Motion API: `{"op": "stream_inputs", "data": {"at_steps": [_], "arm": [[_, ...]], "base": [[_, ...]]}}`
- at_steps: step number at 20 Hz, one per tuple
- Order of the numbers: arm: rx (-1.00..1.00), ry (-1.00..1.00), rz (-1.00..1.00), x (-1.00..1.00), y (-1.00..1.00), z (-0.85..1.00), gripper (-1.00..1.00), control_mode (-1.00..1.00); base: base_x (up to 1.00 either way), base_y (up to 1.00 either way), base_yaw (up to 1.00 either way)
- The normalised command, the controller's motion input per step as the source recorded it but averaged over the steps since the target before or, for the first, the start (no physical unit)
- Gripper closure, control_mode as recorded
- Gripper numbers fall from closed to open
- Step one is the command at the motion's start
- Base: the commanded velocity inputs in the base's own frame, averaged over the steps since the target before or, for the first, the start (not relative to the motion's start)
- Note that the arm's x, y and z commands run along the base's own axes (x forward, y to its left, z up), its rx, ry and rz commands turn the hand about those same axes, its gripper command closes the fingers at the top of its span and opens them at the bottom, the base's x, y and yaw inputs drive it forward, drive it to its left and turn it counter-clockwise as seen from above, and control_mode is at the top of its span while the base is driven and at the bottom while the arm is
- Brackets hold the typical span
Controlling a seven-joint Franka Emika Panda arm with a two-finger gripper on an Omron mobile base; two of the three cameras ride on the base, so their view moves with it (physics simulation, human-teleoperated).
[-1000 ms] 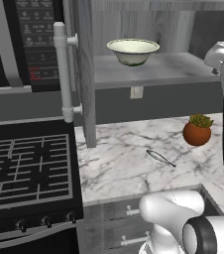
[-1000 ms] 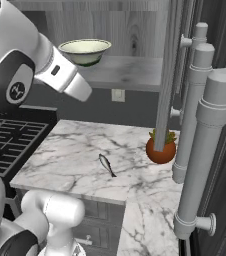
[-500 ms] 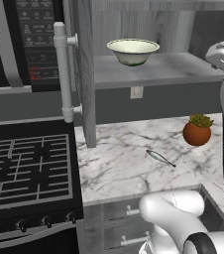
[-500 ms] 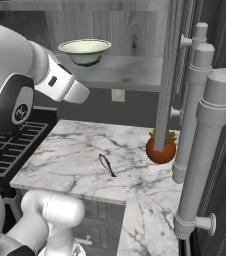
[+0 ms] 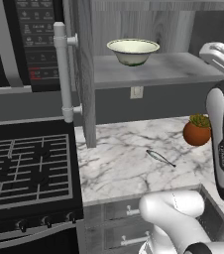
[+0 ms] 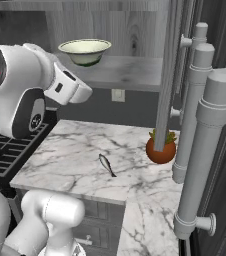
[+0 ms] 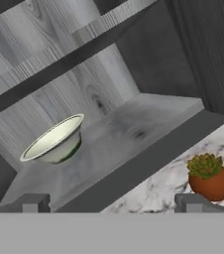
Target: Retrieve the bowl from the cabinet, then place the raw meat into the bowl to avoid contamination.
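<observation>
A cream-white bowl (image 5: 133, 51) with a greenish underside sits in the grey wood-grain cabinet (image 5: 148, 69), above white grey-veined marble counter (image 5: 129, 168), a dark silver fish-shaped raw meat (image 5: 160, 157) and an orange-brown plant pot (image 5: 197, 133).

A rendered kitchen: black gas stove (image 5: 27, 168), microwave (image 5: 32, 39), marble counter (image 5: 129, 163), grey wood-grain wall cabinet (image 5: 153, 69).

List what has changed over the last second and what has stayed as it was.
The arm has swung lower in the right base view. The pincer holds nothing, its jaws wide open. The bowl stays on the cabinet shelf, and the meat and plant pot stay on the counter.
</observation>
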Motion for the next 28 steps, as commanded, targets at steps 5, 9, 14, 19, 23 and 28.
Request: {"op": "stream_inputs", "data": {"at_steps": [5,9,14,19,23,28], "arm": [[0.08,-0.01,0.00,0.35,0.07,0.25,-1.00,-1.00],[0.09,0.00,0.00,0.29,0.05,0.18,-1.00,-1.00],[0.08,0.00,0.03,0.20,0.02,0.02,-1.00,-1.00],[0.07,0.02,0.08,0.11,0.00,-0.03,-1.00,-1.00],[0.02,0.00,0.04,0.02,0.00,-0.01,-1.00,-1.00],[-0.02,0.02,0.00,0.06,0.04,-0.05,-1.00,-1.00]], "base": [[0.00,0.00,0.00],[0.00,0.00,0.00],[0.00,0.00,0.00],[0.00,0.00,0.00],[0.00,0.00,0.00],[0.00,0.00,0.00]]}}
